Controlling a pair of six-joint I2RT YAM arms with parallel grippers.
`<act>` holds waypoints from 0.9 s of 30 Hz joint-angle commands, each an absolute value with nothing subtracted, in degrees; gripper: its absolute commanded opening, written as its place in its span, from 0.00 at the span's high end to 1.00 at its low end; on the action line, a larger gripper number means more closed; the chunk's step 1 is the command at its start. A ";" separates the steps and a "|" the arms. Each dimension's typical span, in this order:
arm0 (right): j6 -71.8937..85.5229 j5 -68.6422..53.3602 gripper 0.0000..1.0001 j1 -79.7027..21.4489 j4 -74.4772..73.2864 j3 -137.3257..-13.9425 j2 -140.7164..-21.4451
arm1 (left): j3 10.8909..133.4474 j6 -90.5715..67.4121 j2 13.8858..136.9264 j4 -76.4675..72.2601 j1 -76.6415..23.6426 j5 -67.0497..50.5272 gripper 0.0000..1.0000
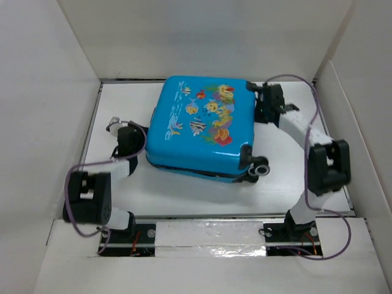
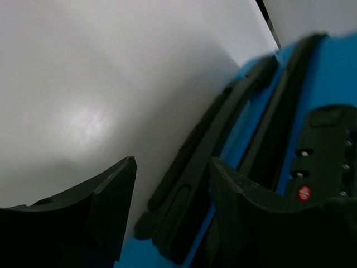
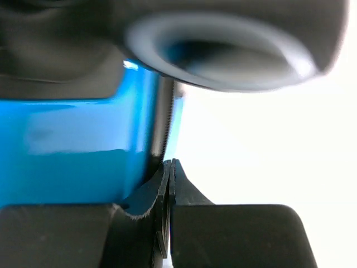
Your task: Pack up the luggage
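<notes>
The luggage (image 1: 201, 125) is a bright-blue suitcase with a fish print, lying closed and flat in the middle of the white table. My left gripper (image 1: 133, 142) is at its left side. In the left wrist view it (image 2: 173, 187) is open, and its fingers straddle the dark side handle (image 2: 192, 173) without closing on it. My right gripper (image 1: 262, 103) is at the case's far right corner. In the right wrist view it (image 3: 170, 164) is shut, with its tips against the zipper seam (image 3: 163, 123) of the blue shell (image 3: 72, 145).
A black wheel (image 1: 261, 169) sticks out at the case's near right corner, and another wheel (image 3: 223, 50) looms blurred over the right fingers. A combination lock (image 2: 326, 159) sits beside the handle. White walls (image 1: 49, 122) enclose the table on three sides.
</notes>
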State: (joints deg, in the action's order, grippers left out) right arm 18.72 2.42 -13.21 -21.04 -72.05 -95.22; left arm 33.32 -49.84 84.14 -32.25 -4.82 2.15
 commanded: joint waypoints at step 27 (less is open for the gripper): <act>18.99 -20.81 0.99 -27.25 23.79 -26.57 -54.22 | 12.93 -45.44 29.91 -8.80 -17.93 2.11 0.66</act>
